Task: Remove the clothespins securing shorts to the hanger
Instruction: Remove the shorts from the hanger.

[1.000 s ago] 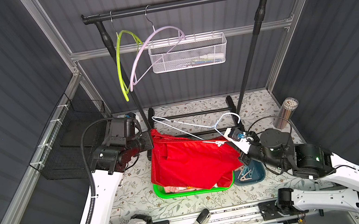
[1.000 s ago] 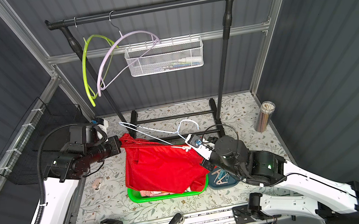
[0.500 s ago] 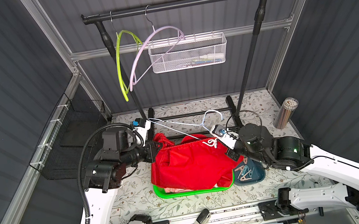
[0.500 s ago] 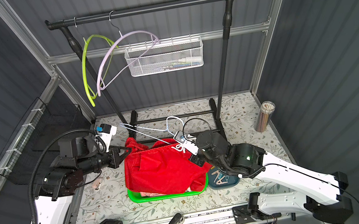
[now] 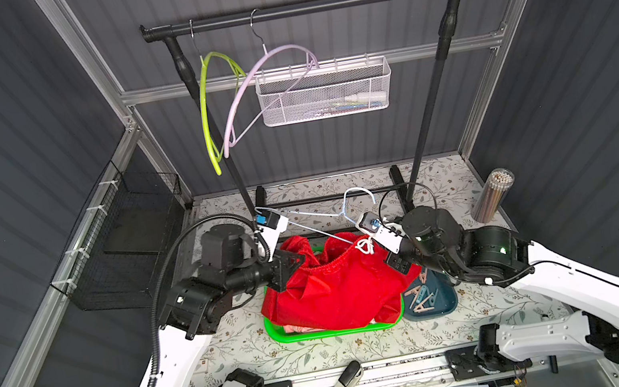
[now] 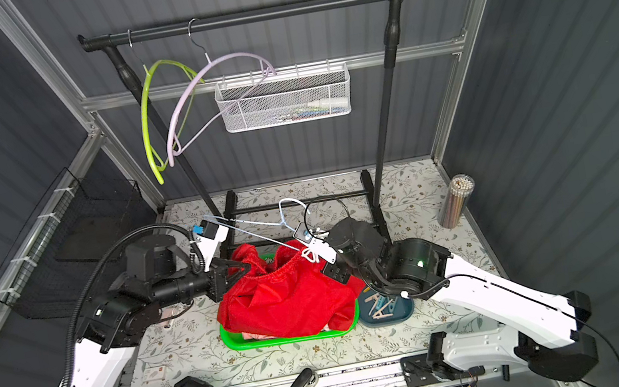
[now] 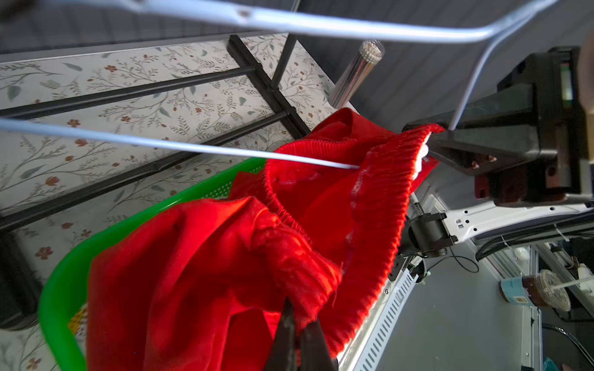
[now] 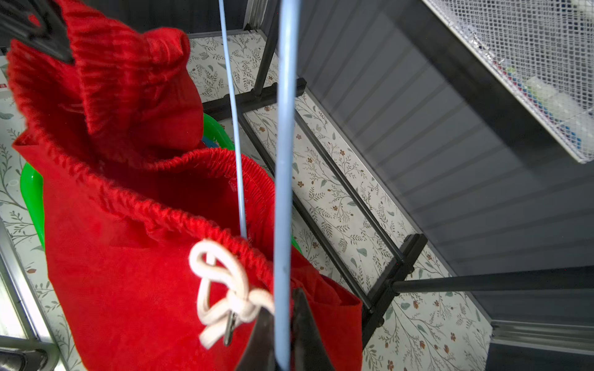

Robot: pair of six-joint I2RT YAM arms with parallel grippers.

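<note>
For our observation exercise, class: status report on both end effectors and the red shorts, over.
Left end effector shut on red shorts. Right end effector shut on blue hanger. Shorts sag over green basket; hanger wire runs into waistband.

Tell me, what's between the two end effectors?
The red shorts, bunched over the green basket, with the pale blue hanger wire poking into their waistband; both top views show it.
</note>
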